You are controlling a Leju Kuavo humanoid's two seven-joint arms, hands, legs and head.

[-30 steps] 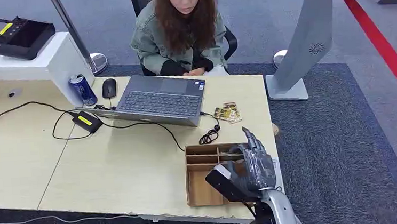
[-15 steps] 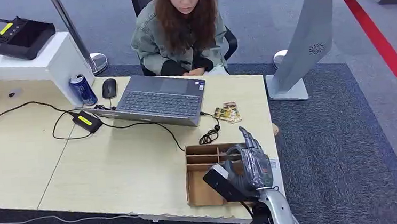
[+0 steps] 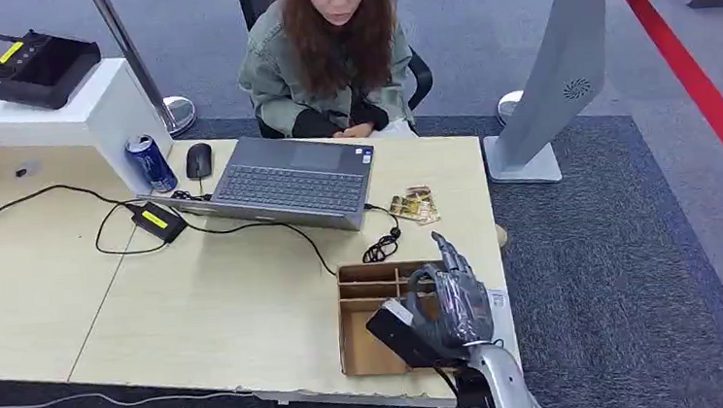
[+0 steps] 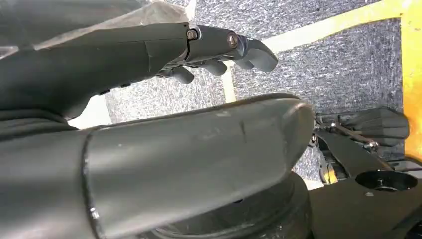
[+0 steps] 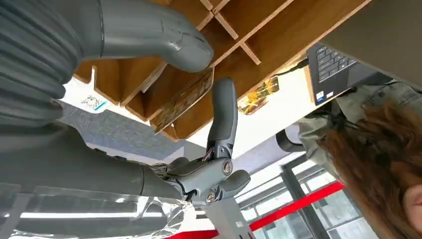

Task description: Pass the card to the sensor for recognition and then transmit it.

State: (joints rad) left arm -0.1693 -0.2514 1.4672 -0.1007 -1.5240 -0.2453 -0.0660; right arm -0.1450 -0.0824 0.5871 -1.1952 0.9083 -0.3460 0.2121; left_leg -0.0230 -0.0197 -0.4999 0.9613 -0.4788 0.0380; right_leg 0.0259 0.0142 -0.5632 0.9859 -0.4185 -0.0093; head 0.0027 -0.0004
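My right hand (image 3: 453,304) hangs over the right side of a partitioned wooden box (image 3: 354,287) at the table's near right corner. In the right wrist view a patterned card (image 5: 181,102) stands tilted in one compartment of the box (image 5: 259,30), near my thumb (image 5: 159,35) and a dark finger (image 5: 222,114). More cards (image 3: 414,206) lie loose on the table beyond the box. My left hand (image 4: 149,55) hangs beside my body over grey carpet, fingers loosely spread and holding nothing.
A person sits across the table behind an open laptop (image 3: 293,182). A small black device with a yellow label (image 3: 156,220), cables, a mouse (image 3: 198,160) and a can (image 3: 151,162) lie at the left. A grey kiosk stand (image 3: 553,82) rises on the right.
My right hand has shifted slightly left and toward me over the box, and its fingers have kept about the same pose.
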